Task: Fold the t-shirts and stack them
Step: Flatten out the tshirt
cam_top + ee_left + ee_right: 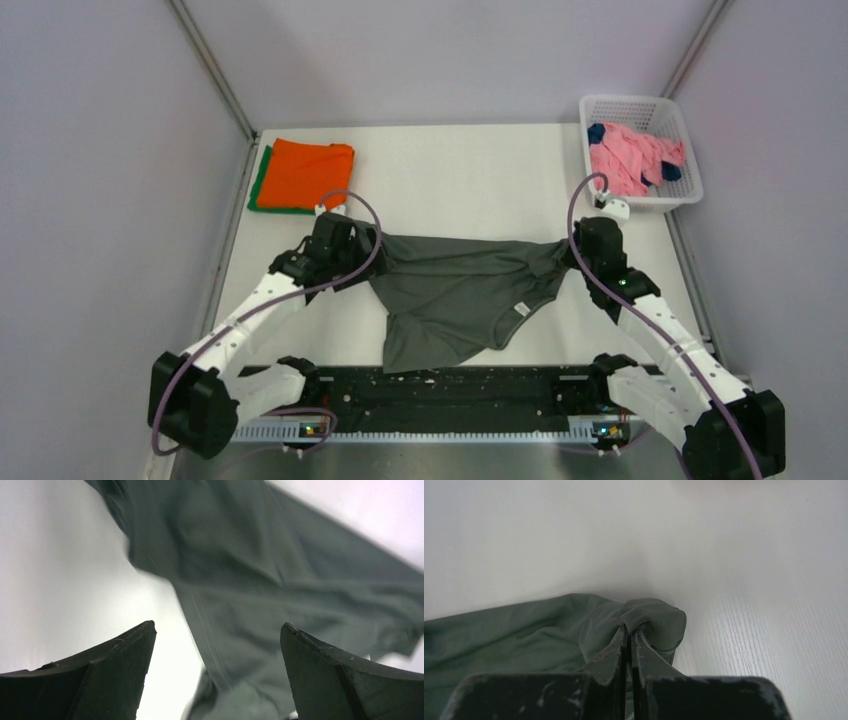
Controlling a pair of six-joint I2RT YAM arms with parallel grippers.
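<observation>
At table [480,165] centre, spread t-shirt [455,290]; folded stack [305,175] behind left; basket [632,99] behind right

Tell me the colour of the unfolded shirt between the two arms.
The shirt is plain dark olive-grey; the top external view shows it best.

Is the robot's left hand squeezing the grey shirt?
No, the left hand is wide open, its fingers far apart and not pinching the grey shirt.
</observation>
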